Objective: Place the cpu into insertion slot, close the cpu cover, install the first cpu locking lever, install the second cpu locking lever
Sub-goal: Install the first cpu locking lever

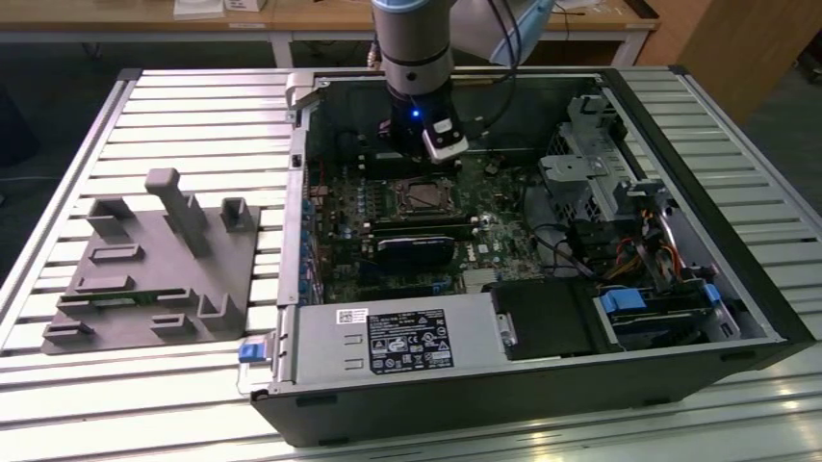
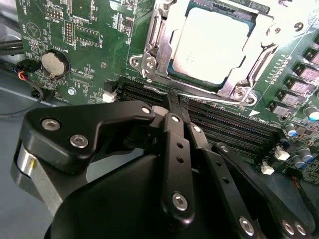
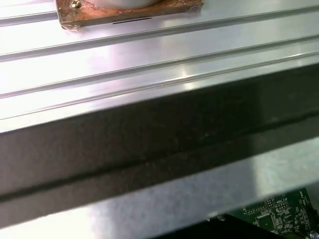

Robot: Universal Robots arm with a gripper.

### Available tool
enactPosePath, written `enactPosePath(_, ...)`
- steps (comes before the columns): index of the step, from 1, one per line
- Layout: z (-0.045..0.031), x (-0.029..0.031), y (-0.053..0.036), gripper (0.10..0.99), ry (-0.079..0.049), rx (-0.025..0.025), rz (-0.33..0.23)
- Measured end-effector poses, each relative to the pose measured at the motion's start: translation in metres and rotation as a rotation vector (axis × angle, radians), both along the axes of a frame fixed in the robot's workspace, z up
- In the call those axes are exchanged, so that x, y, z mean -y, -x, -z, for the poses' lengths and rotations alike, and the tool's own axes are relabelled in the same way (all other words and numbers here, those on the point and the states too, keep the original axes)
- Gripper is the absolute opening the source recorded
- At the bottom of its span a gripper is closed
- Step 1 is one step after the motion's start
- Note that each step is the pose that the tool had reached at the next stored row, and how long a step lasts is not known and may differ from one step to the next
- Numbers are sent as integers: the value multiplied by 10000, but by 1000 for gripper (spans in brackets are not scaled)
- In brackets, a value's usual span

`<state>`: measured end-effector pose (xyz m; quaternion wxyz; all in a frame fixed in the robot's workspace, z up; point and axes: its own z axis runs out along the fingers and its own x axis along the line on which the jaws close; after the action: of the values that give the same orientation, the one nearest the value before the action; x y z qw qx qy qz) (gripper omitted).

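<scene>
Fingers of the gripper (image 2: 174,107) look pinched together, empty; just beyond them the cpu (image 2: 212,45) sits seated — light, rigid, fragile, best gripped by its edges.

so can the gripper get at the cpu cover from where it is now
Probably yes: in the second wrist view the gripper, fingers together, sits just short of the cpu cover, which lies closed around the cpu, with nothing standing between them.

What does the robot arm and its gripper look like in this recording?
The arm is a grey cylindrical column with a black band, a small blue light and a white block near the wrist; dark cables run down beside it. In the second wrist view, the gripper is matte black, built of flat linkage bars joined by silver screws, on a black rounded body.
</scene>
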<state>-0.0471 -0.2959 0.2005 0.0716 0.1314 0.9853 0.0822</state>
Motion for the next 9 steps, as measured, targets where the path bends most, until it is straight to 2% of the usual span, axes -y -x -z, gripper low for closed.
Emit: enactPosePath(9,32,31,0,106,2,-1,122)
